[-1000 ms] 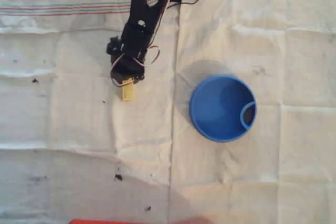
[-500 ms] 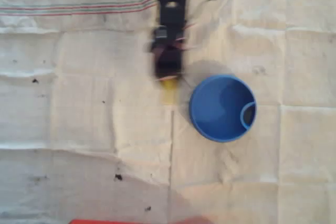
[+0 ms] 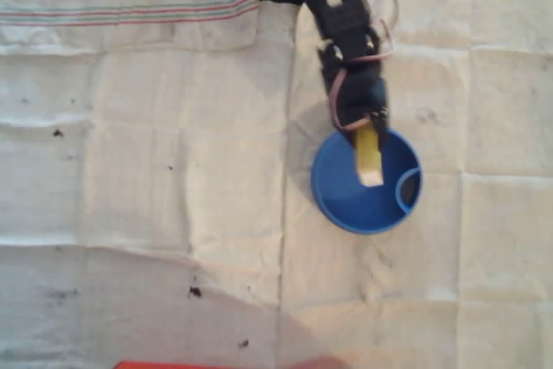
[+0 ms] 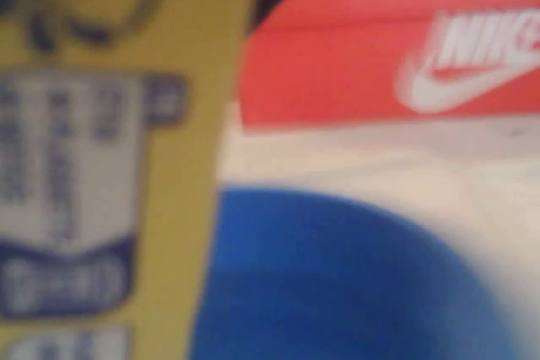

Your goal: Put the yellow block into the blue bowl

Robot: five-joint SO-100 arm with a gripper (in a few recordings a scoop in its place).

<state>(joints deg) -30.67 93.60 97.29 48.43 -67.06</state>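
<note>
Here's the black robot arm's two-finger gripper (image 3: pixel 370 125) right over the far rim of the round, deep, bright-blue plastic bowl (image 3: pixel 337 196), and its fingers are closed on the upper end of the small pale-yellow rectangular block (image 3: pixel 368 155). The block hangs out over the bowl's opening, its free end pointing toward the middle of the bowl, near the small curved loop (image 3: pixel 404 186) at the inner rim. In the wrist view the block (image 4: pixel 110 158) sits huge and blurred along the left edge, printed label facing the lens, with the bowl's blue inside (image 4: pixel 337 284) below it.

So the carry looks done, judging by where things sit: block lifted, block above the bowl. What's left is the letting go, and perhaps a small dip first so it lands inside and doesn't bounce off the rim.

Around it: a creased white cloth (image 3: pixel 130 213) covers the table, with striped bands near the arm's base, and a red box (image 4: pixel 380 40) with a white logo sits beyond the bowl. Nothing stands between block and bowl.
</note>
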